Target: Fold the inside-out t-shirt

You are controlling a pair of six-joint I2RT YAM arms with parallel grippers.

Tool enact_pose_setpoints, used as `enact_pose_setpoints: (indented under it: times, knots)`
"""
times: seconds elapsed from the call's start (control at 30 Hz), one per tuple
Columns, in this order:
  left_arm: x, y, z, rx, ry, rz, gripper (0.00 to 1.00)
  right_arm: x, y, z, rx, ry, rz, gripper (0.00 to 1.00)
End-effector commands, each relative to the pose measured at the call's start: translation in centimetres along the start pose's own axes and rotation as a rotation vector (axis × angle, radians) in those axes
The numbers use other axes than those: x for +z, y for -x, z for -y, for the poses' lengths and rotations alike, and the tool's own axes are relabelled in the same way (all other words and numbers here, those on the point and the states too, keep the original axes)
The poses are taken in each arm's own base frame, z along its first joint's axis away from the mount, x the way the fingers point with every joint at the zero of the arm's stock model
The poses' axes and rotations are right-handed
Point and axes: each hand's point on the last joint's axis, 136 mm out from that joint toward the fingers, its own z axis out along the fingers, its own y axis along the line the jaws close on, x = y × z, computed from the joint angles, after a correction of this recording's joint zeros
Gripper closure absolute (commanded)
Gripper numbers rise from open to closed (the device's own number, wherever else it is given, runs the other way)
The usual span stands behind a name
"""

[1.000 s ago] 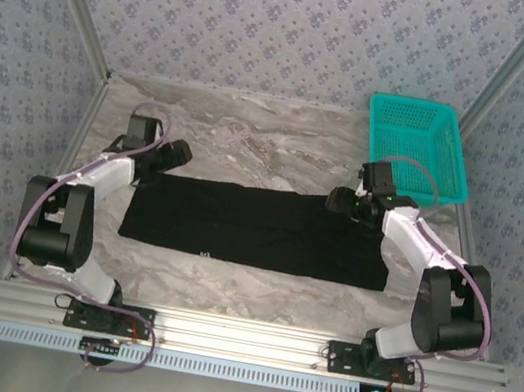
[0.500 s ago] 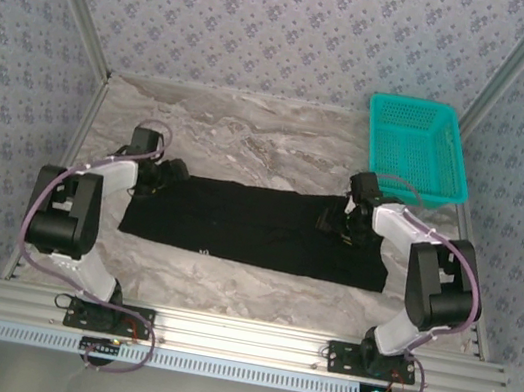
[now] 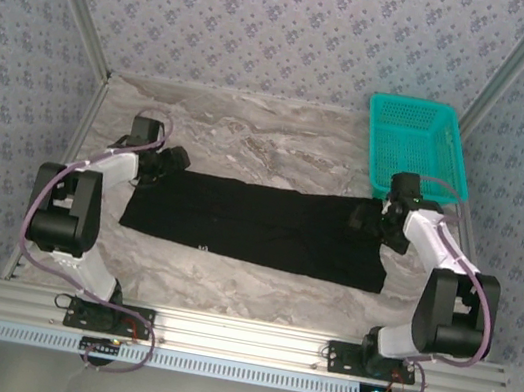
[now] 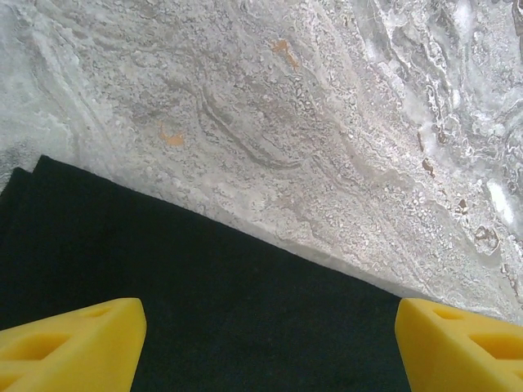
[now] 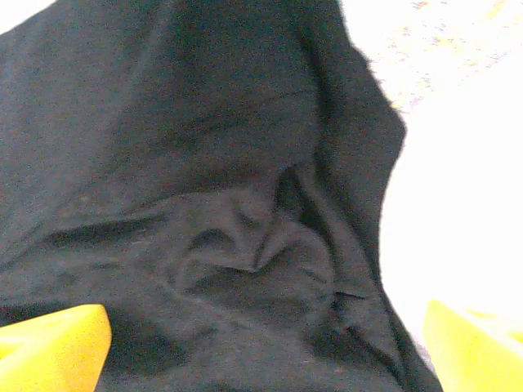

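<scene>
The inside-out t-shirt lies as a long black strip across the middle of the marble table, with no print showing. My left gripper hovers low over its far left corner. In the left wrist view its yellow fingers stand wide apart and open above flat black cloth beside the straight far edge. My right gripper sits over the shirt's far right corner. In the right wrist view the right gripper is open, with rumpled black cloth lying loose under it.
A teal mesh basket stands at the back right, just behind the right arm. Bare marble table runs behind the shirt and also in front of it. Patterned walls close in the sides and back.
The right gripper has moved right along the shirt's far edge and opened wider, and the far right corner now reaches further right. The left gripper has barely moved.
</scene>
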Motion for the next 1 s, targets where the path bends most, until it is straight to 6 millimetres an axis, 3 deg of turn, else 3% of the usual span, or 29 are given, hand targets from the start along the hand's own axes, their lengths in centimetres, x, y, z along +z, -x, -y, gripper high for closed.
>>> enact_pose_setpoints:
  times: [0.0, 0.43, 0.67, 0.97]
  knots:
    - [-0.7, 0.2, -0.2, -0.008, -0.003, 0.020, 0.20, 1.2, -1.3, 1.3, 0.025, -0.016, -0.079, 0.00]
    - [-0.6, -0.3, -0.4, -0.006, -0.011, 0.011, 0.20, 4.8, -2.0, -0.4, 0.013, 0.066, -0.184, 0.01]
    - [-0.5, -0.7, -0.6, -0.004, -0.006, 0.003, 0.20, 5.8, -3.3, -1.9, 0.001, 0.125, -0.231, 0.15]
    - [-0.7, -0.9, -0.9, -0.004, -0.001, 0.000, 0.20, 5.6, -2.2, -3.3, -0.105, 0.099, -0.207, 0.28]
